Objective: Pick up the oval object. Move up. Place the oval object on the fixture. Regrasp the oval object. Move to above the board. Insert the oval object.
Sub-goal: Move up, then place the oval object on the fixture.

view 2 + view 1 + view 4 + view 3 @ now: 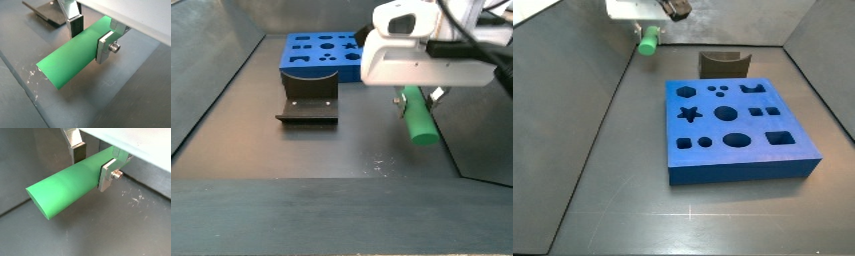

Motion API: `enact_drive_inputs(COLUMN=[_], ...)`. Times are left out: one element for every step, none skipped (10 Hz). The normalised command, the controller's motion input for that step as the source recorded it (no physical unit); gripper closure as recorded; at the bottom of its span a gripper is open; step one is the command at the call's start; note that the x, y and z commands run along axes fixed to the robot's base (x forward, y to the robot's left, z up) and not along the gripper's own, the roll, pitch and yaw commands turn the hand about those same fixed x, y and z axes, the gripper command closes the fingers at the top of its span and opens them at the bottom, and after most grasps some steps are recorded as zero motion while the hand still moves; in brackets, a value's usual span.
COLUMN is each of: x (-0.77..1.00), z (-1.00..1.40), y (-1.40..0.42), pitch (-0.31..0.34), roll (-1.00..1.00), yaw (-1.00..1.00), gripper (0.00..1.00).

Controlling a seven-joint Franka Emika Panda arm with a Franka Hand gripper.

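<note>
The gripper (93, 164) has its 2 fingers pressed on the flanks of the oval object (63, 190), and both wrist views show it clamped there, with the silver plates on opposite sides of the green rod. The rod's long axis runs across the line between the fingers, and its length sticks out on both sides of the grasp, ending in a smooth oval face. In both side views the rod hangs clear of the grey floor (607, 170), held about level, so I judge the pick and the lift as done.

The coming move turns on the fixture (307, 106). In a side view it stands just beside the rod's position, between the gripper (420, 96) and the board (321, 52); in a wrist view its dark plate (45, 12) lies beyond the held rod. The rod probably must come down into the fixture's notch.

Farther away, the blue board lies flat with its cut-outs open. The floor around is bare, and a wall is close on the gripper's side
</note>
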Motion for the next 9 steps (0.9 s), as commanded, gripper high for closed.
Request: enact_drive_inputs(x=[-0.03,0.00,0.00,-0.01,-0.02,-0.03,-0.03,-0.03,-0.04], z=[0.18,1.00,1.00,1.00,1.00,1.00,1.00,1.00,1.00], y=[0.01,0.00,0.00,0.00,0.00,0.00,0.01,0.01,0.01], pitch=[0.066,0.000,0.015,0.035,0.046,0.050,0.053,0.064,0.067], roll=[0.10,0.00,0.00,0.01,0.02,0.04,0.06,0.08,0.09], yaw=[-0.02,0.00,0.00,0.00,-0.01,-0.02,-0.02,-0.03,-0.02], gripper=[1.00,1.00,1.00,1.00,1.00,1.00,1.00,1.00,1.00])
